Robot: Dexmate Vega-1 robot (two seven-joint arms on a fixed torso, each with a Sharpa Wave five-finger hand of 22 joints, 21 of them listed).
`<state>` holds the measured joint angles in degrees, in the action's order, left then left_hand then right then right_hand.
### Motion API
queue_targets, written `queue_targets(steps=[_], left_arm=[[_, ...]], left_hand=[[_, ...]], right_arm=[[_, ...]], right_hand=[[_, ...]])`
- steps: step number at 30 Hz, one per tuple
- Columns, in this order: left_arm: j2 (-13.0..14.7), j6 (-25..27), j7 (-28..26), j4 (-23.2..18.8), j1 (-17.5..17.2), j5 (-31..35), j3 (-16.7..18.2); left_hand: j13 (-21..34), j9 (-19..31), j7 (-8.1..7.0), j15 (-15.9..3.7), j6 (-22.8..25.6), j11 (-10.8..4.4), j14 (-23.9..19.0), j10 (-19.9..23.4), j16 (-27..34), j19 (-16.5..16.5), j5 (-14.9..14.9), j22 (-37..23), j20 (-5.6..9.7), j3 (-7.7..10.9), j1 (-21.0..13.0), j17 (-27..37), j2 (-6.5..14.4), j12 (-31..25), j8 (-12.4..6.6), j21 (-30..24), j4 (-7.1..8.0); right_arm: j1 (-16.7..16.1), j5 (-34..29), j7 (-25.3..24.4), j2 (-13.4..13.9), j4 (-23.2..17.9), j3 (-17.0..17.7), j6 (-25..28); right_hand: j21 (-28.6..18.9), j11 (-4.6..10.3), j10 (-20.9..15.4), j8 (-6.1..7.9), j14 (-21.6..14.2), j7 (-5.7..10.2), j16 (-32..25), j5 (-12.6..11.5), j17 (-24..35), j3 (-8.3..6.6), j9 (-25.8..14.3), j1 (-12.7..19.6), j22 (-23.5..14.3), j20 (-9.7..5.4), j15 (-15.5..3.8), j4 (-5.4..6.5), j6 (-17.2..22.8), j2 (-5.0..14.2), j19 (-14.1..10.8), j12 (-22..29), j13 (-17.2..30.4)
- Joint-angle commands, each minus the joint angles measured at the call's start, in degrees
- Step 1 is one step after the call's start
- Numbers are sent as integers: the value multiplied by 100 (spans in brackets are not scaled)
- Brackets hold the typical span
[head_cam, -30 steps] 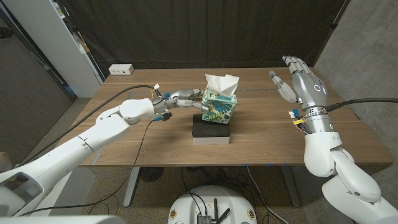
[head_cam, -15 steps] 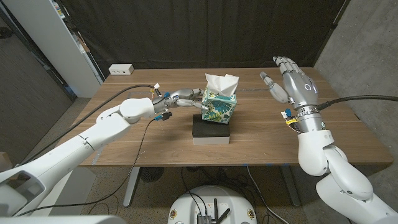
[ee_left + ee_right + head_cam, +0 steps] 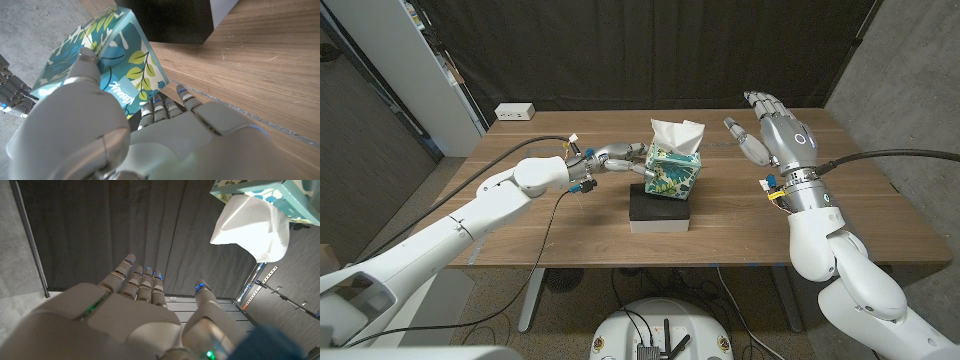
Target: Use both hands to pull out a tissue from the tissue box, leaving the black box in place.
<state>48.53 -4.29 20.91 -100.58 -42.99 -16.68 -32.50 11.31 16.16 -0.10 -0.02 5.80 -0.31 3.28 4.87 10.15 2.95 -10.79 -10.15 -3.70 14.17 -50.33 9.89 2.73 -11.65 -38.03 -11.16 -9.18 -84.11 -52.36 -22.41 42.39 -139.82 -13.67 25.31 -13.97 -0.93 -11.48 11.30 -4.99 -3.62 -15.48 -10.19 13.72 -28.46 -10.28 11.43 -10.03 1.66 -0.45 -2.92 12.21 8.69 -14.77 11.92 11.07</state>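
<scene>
On the tissue box (image 3: 100, 65), "Kleenex" reads beside the left hand (image 3: 90, 115).

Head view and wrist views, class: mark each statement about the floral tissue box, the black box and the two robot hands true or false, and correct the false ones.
1. The teal floral cardboard tissue box stands on the flat black box. True.
2. The left hand holds the tissue box's side. True.
3. The right hand pinches the white tissue. False: it is open, apart from the tissue.
4. The tissue lies on the wooden table. False: it sticks up from the box's top.
</scene>
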Motion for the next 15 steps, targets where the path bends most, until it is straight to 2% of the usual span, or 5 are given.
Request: queue_targets(steps=[1, 15], left_arm=[[-29, -12, 37, 54, 31, -3, -34], [-37, -33, 2, 75, 12, -7, -23]], left_hand=[[11, 2494, -31, 16, 29, -9, 51, 14, 14, -44, 2, -16, -16, 55, 25, -6, 37, -19, -1547, -18, 0], [11, 2492, -19, 14, 17, -3, 51, 12, 14, -45, 2, -16, -14, 62, 37, -6, 39, -21, -1562, -19, 0]], right_arm=[[291, -115, 271, 105, -23, -230, 17], [704, -206, 541, 185, 104, -504, -82]], right_hand=[[-15, -6, -34, 19, -64, -28, -39, -14, 29, -45, -22, 77, -17, 56, -21, -13, 60, 113, -36, 15, 23], [13, 30, -39, 17, -54, 8, -40, -25, 46, -64, -26, 119, -22, 83, -71, -55, 81, 106, -27, 3, 26]])
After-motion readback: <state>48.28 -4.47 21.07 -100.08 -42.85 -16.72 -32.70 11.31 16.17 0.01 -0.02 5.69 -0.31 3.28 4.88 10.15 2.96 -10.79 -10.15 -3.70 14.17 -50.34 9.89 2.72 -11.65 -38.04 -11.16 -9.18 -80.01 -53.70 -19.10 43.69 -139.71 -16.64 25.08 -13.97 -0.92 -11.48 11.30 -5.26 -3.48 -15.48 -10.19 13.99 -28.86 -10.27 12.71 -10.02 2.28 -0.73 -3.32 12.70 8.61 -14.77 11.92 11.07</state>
